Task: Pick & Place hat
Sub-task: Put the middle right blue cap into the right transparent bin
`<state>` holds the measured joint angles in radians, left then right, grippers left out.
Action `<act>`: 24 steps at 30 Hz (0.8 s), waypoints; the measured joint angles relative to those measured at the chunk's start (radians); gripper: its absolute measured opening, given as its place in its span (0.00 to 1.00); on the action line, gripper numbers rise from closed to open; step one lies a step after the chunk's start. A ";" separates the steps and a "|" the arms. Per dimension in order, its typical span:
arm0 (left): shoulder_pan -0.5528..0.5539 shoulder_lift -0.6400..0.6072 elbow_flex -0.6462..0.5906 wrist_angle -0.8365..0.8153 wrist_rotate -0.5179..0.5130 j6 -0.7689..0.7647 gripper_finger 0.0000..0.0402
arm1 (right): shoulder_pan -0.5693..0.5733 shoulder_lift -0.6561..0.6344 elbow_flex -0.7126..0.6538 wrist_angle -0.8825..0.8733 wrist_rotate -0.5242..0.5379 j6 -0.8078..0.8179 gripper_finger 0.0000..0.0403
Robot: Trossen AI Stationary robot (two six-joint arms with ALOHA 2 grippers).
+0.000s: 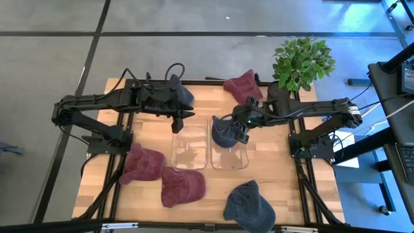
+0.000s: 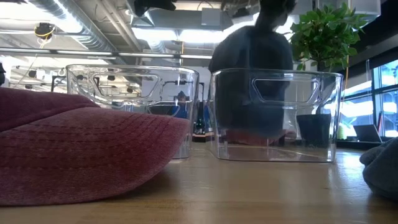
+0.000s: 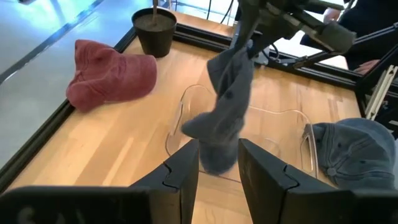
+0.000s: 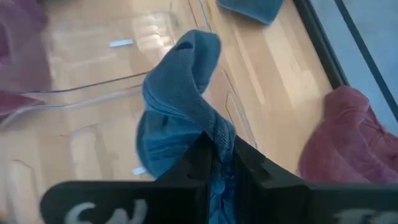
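A blue hat [image 1: 224, 135] hangs from my right gripper [image 1: 243, 124] over the right clear bin [image 1: 230, 157]. In the low view the blue hat [image 2: 252, 81] reaches down inside that bin [image 2: 277, 115]. My left gripper [image 1: 178, 122] is open and empty at the far edge of the left clear bin [image 1: 189, 147]. In the left wrist view its fingers [image 3: 217, 168] point toward the hanging hat [image 3: 227, 106]. Other hats lie flat on the table: maroon [image 1: 243, 85], maroon [image 1: 142, 164], maroon [image 1: 182, 186], blue [image 1: 250, 204] and blue [image 1: 182, 92]. My right gripper [image 4: 217, 158] pinches a bunched fold at the blue hat's upper end [image 4: 216, 138] between its two shut fingers, coming from above. The hat hangs slack below the fingers, its lower part [image 2: 249, 121] inside the right bin. Whether it touches the bin's floor cannot be told.
A potted plant [image 1: 301, 61] stands at the table's far right corner. A maroon hat [image 2: 81, 149] fills the near left of the low view. Black frame rails run along the table's left and right sides. Bare wood shows between the bins and the near hats.
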<state>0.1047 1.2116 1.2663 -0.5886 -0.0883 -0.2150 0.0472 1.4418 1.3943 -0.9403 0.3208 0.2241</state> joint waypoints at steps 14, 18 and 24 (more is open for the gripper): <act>0.000 0.004 0.000 0.001 0.000 -0.009 0.27 | -0.085 -0.001 -0.095 0.122 0.002 -0.129 0.11; 0.000 0.004 0.000 0.000 0.000 -0.009 0.27 | -0.087 -0.001 -0.096 0.123 0.003 -0.153 0.11; 0.000 0.004 0.000 0.001 0.000 -0.009 0.27 | -0.089 -0.001 -0.096 0.126 0.002 -0.160 0.11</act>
<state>0.1047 1.2160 1.2663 -0.5880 -0.0883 -0.2240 -0.0414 1.4406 1.2983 -0.8145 0.3232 0.0645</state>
